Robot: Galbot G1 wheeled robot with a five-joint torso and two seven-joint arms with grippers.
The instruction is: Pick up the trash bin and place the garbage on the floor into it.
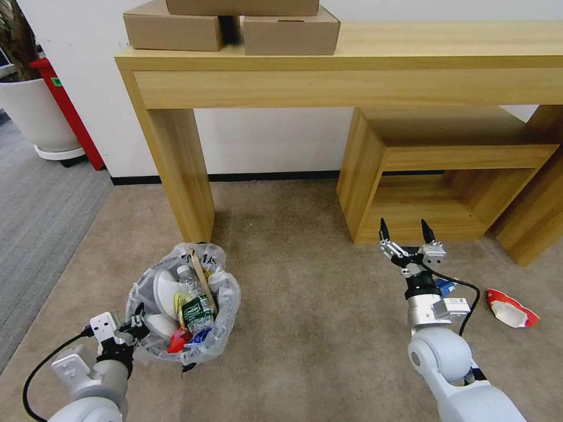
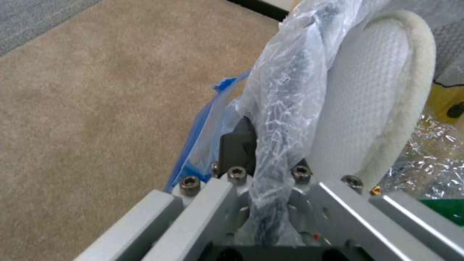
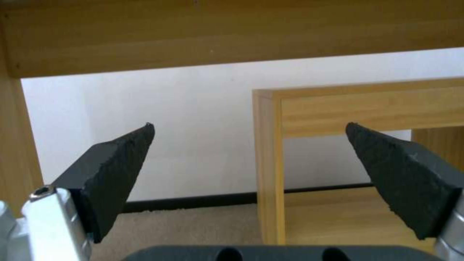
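Gripping trash bin (image 1: 183,305) rim, left hand (image 1: 136,323); bin upright; right hand (image 1: 404,231) open.

Beige carpet floor (image 1: 305,293), trash bin (image 1: 182,302) resting on it, red-white wrapper (image 1: 511,309) lying apart — wooden table legs.

No text can be read; print on the bottle's green label (image 1: 193,312) is too small to be made out.
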